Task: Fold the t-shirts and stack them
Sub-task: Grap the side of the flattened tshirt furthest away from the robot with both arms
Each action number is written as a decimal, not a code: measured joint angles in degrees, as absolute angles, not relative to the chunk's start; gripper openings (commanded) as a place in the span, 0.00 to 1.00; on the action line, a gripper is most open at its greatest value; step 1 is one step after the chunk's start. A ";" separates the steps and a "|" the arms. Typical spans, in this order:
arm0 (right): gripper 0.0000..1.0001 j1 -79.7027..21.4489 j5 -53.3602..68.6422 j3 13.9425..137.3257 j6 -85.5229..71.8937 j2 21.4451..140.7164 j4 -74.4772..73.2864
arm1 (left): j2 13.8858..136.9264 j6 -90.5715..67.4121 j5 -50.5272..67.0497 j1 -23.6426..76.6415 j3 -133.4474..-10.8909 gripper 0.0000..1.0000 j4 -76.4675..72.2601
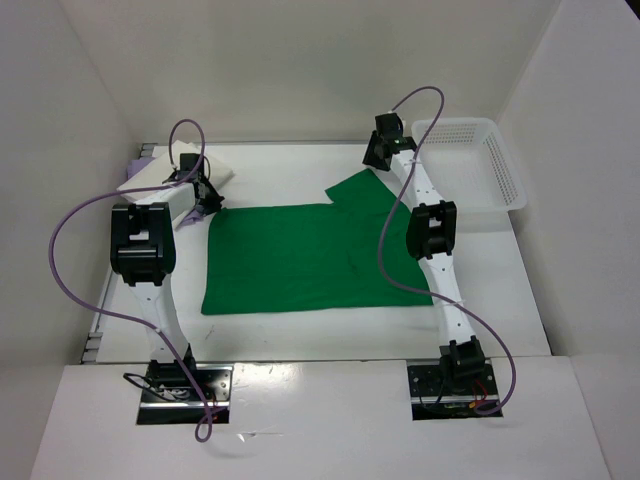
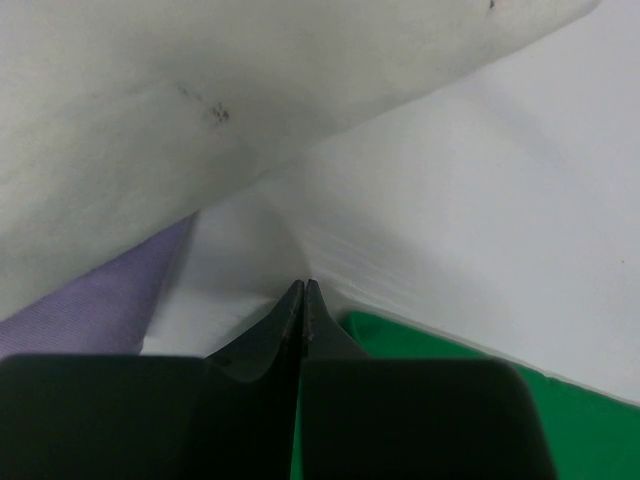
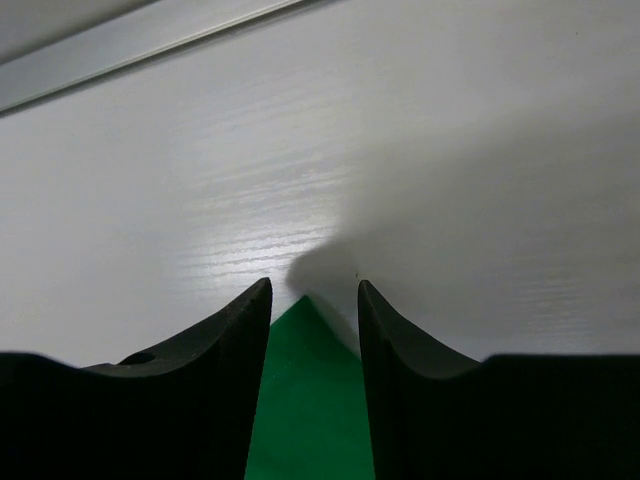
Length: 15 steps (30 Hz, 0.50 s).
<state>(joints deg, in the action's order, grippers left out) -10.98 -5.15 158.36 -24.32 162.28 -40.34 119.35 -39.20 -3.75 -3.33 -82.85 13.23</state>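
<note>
Two grippers sit at the far corners of the green shirt (image 1: pixel 310 255), spread mid-table. We see the right gripper (image 3: pixel 313 290) partly open, straddling one corner. The left gripper (image 2: pixel 303 290) is closed beside the cream shirt (image 2: pixel 200 100), with no cloth visibly pinched. Risk: a missed pinch would skew the fold.

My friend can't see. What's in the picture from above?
A green t-shirt lies spread on a white table. The left hand is at its far left corner, the right hand at its far sleeve, near a white basket.
</note>
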 measured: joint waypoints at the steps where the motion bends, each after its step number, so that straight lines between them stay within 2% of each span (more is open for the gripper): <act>1: 0.43 -11.07 -4.99 158.36 -24.32 162.32 -40.69 | 119.35 -39.24 -3.70 -3.33 -82.85 0.00 13.26; 15: 0.31 -11.75 -3.81 158.28 -24.36 162.36 -41.91 | 119.33 -39.29 -3.49 -3.33 -82.85 0.00 13.23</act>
<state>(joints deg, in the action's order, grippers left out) -11.75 -3.81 158.28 -24.36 162.36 -41.91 119.33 -39.29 -3.49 -3.33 -82.85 13.23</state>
